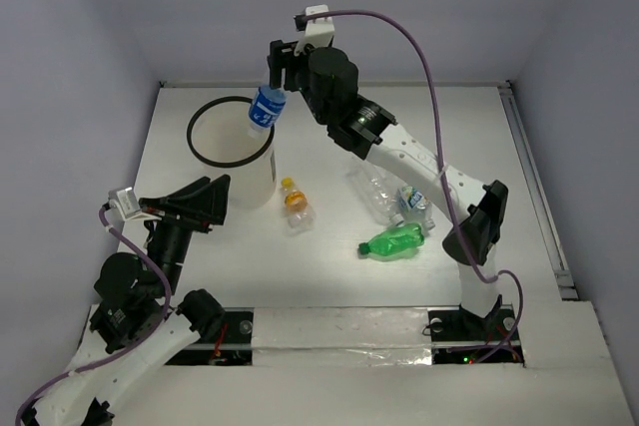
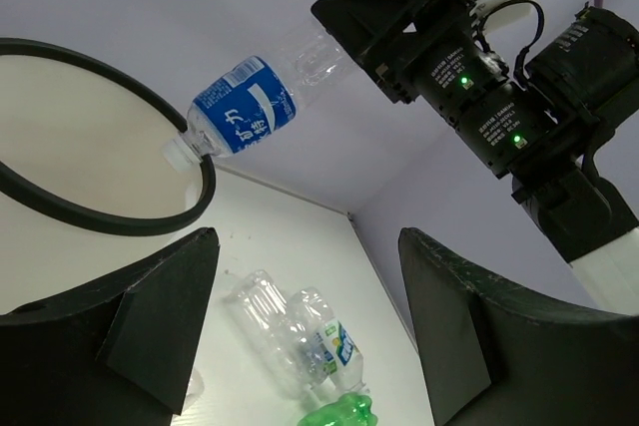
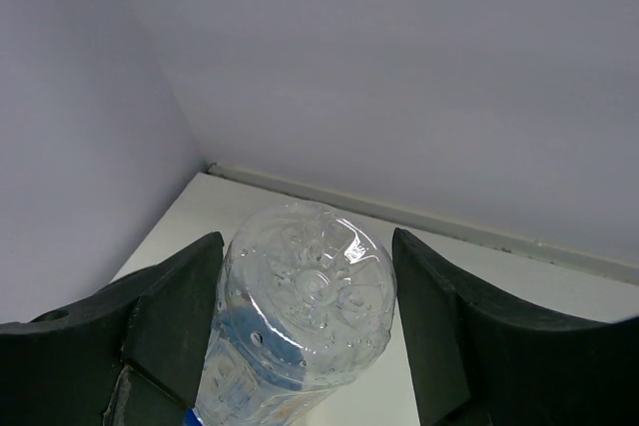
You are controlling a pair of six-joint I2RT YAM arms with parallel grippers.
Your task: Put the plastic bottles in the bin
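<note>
Right claw [image 1: 279, 77] is clamped on the base end of a blue-labelled bottle [image 1: 267, 110]. The right wrist view shows the clear bottom of that bottle pinched between both fingers [image 3: 165, 321]. It hangs tilted and cap-down, with its neck over the right side of the bin's [image 1: 262, 179] black ring. It is not yet let go.

Left claw [image 1: 214, 203] sits high beside the bin's near wall, spread wide with nothing in it.

We count four bottles on the table [image 1: 479, 137]:
- the tiny orange bottle [image 1: 295, 202], lying just right of the bin
- two clear bottles [image 1: 371, 190], lying side by side further right
- the green bottle [image 1: 395, 239], just in front of that pair

As far as the overhead view reaches into the bin, we see only white wall and no bottle, though its floor is not fully shown.

We judge the task to be at an early stage. One bottle is poised for the drop and four are untouched. The neck sits close to the rim, so we think a release here could catch the ring.
</note>
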